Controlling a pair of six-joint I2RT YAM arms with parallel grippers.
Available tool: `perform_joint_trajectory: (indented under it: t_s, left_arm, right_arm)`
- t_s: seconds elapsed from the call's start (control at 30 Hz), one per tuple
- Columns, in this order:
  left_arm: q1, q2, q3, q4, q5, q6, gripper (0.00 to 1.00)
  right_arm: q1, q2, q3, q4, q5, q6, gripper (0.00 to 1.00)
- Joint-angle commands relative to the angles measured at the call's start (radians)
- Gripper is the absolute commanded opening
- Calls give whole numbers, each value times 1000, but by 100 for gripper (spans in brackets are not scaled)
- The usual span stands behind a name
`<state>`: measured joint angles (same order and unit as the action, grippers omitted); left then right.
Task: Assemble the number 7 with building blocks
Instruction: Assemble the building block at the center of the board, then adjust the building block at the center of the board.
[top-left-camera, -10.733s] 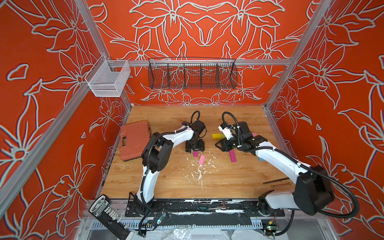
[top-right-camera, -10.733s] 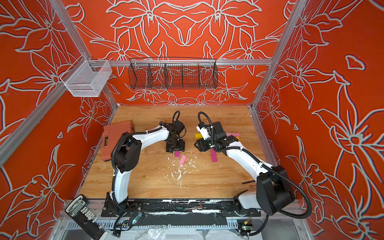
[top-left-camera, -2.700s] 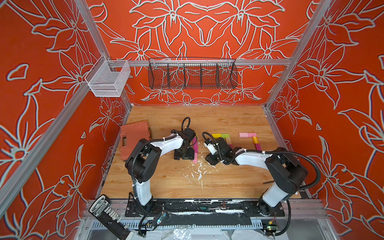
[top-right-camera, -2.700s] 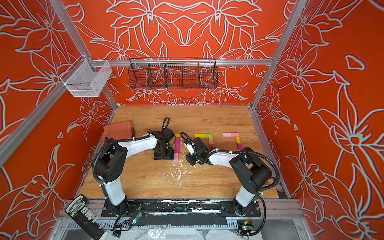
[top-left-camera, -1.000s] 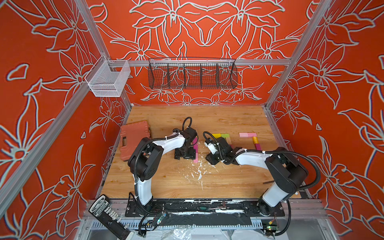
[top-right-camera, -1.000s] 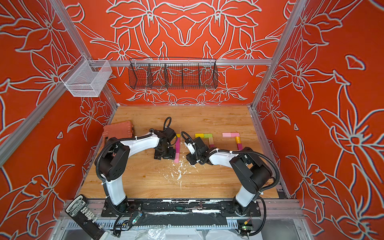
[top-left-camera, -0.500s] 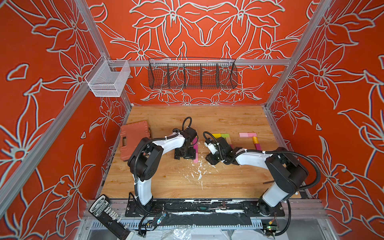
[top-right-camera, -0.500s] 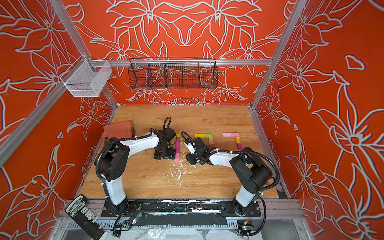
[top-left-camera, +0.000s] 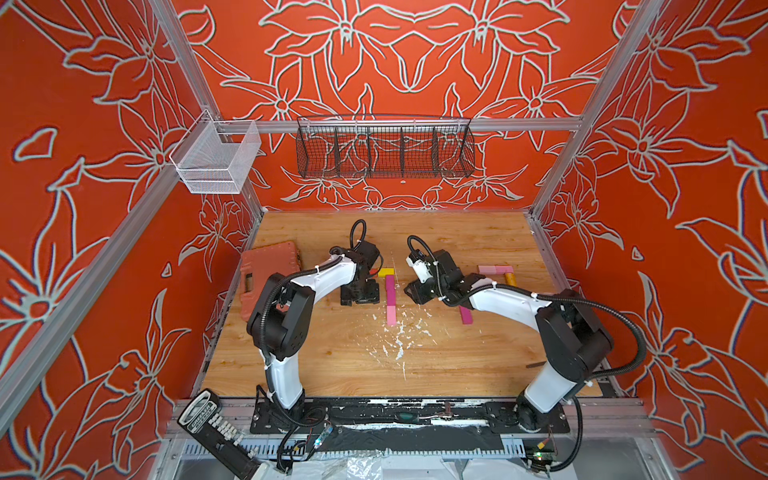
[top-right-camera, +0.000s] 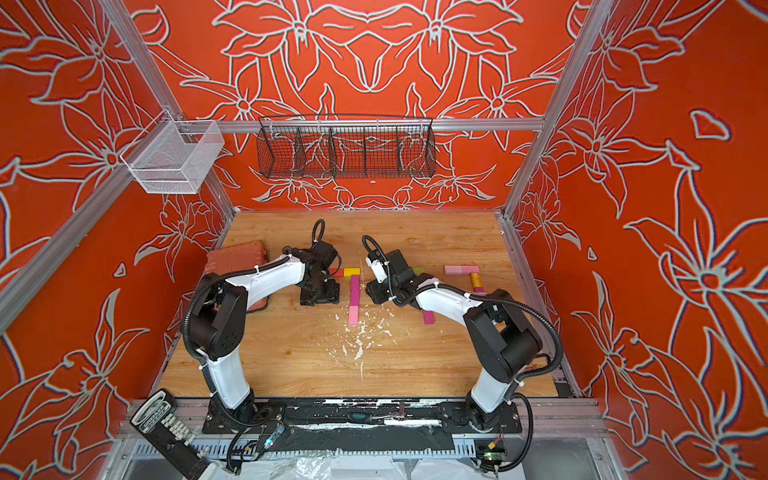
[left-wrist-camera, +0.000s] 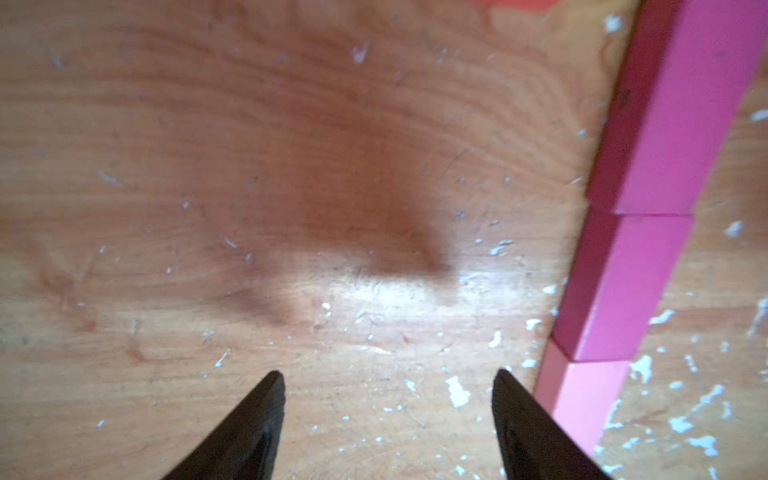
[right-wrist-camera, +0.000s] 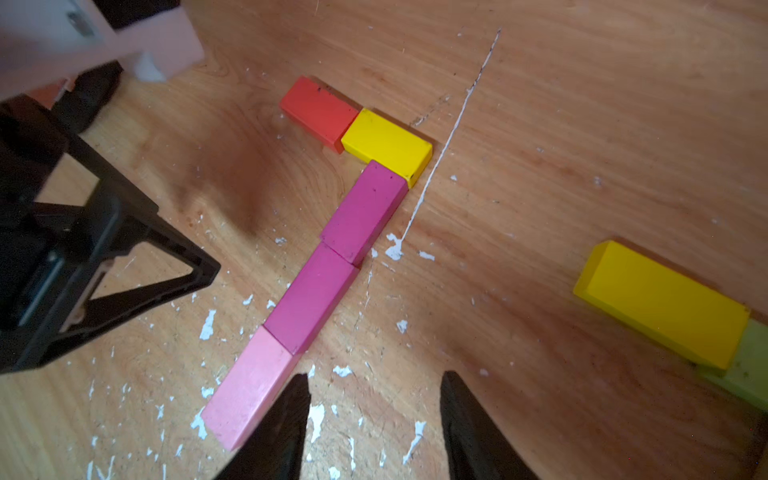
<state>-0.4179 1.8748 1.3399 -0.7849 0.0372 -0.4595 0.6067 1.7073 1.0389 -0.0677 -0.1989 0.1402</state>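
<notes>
Left tool and right tool parted, empty, left wrist view catches stem blocks and an edge of the red block, right wrist view the whole number 7

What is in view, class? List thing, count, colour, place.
Middle figure 7 of flat wooden blocks: five; red, yellow, two magenta, light pink; table centre.
Further flat blocks: count unclear; pink, yellow, green, magenta; right half.
Plastic tool case: one, red-brown, left edge.
Wire basket: one, black, back wall.
Mesh basket: one, white, left rail.
Wooden table: one, light brown.
Left gripper: one, black, open, beside the stem.
Right gripper: one, black, open, near light pink block.
</notes>
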Motion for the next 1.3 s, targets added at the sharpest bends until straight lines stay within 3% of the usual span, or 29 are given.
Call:
perform_joint_trajectory:
  t_s: [0.0,0.6,1.27]
  left_arm:
    - [8,55,55,-13,-12,10,75]
    - [23,276,293,-41,-29,-23,71]
    - [21,324,337,-59,21,-10,73]
  right_arm:
    - [-10,64,51,-71,1,17,53]
    - [-38,234,198,-122,12,-3,53]
    - [-53,256,193,-99,-4,11,52]
